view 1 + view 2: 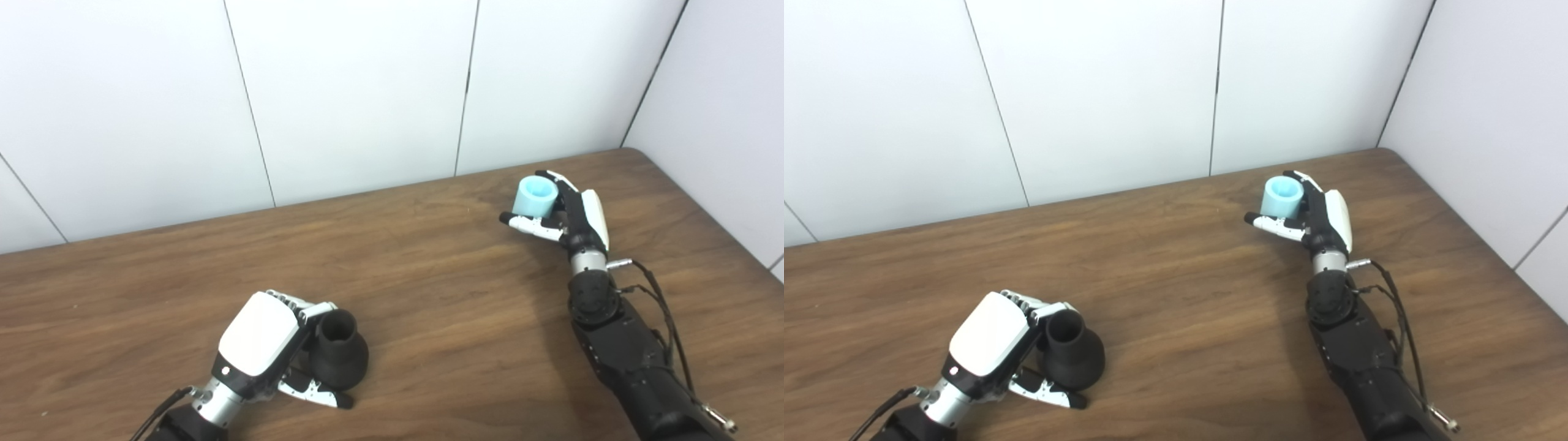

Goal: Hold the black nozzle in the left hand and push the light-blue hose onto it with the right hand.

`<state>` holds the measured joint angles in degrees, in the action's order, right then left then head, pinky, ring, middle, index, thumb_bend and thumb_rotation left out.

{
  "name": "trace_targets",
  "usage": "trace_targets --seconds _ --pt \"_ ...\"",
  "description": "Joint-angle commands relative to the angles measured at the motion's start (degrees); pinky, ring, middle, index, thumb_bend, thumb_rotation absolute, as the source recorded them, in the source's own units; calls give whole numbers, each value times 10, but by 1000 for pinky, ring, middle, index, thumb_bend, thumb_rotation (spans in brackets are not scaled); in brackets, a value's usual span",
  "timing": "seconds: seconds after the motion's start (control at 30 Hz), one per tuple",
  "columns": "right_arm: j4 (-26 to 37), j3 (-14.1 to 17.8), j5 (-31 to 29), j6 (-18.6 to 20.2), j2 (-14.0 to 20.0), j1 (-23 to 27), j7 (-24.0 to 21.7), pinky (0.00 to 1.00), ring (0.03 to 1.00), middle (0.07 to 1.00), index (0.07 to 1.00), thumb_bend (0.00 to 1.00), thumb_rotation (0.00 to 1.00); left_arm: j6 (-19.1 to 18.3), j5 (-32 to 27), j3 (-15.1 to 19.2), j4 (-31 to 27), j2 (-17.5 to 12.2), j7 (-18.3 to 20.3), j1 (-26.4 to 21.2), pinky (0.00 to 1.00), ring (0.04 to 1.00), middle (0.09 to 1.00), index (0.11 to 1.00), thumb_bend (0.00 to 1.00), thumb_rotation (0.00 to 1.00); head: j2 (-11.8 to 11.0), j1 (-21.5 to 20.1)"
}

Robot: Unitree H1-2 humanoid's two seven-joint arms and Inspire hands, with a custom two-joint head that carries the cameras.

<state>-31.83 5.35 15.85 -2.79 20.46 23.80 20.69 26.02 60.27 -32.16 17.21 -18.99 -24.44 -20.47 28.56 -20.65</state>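
Left hand (263,343) wrapped around black nozzle (339,355) near the front edge of the wooden counter (429,294), narrow open mouth turned up, inside dark and unreadable. Right hand (566,211) still open around light-blue hose (535,196) toward the far right corner, open end up, hollow showing nothing inside. Well apart from each other, with a broad bare stretch of counter between. White wall panels (355,92) just behind the far edge.

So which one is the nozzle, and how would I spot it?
Start at the wooden table and look to its near left, where the left hand with the white back rests. The black nozzle sits in its fingers: a matte, flared piece with an open round mouth facing up, unlike the pale blue hose across the table.
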Motion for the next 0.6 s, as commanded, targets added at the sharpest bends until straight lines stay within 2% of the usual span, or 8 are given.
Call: trace_targets --seconds 0.0,0.27,0.37,0.47,0.57 --pt "1 -3 -1 -4 -3 17 -5 680 734 742 776 1000 371 6 -4 -22 44 2 -12 60 93 142 207 481 521 39 1 0" --pt "-1 2 -4 -15 -5 15 11 664 718 719 750 947 324 6 -3 -22 47 1 -15 61 90 139 205 481 521 40 2 -2" --pt "4 13 -14 -14 -12 13 20 579 645 659 660 885 252 7 -4 -23 49 0 -17 60 89 137 202 481 521 39 3 -3" --pt "8 25 -27 2 -19 13 19 528 604 628 613 866 228 6 -3 -22 46 0 -15 62 90 138 204 481 521 39 6 -2" --pt "23 29 -34 16 -24 10 13 454 549 589 560 832 141 4 0 -21 41 -1 -12 64 89 138 204 481 521 40 7 -2"
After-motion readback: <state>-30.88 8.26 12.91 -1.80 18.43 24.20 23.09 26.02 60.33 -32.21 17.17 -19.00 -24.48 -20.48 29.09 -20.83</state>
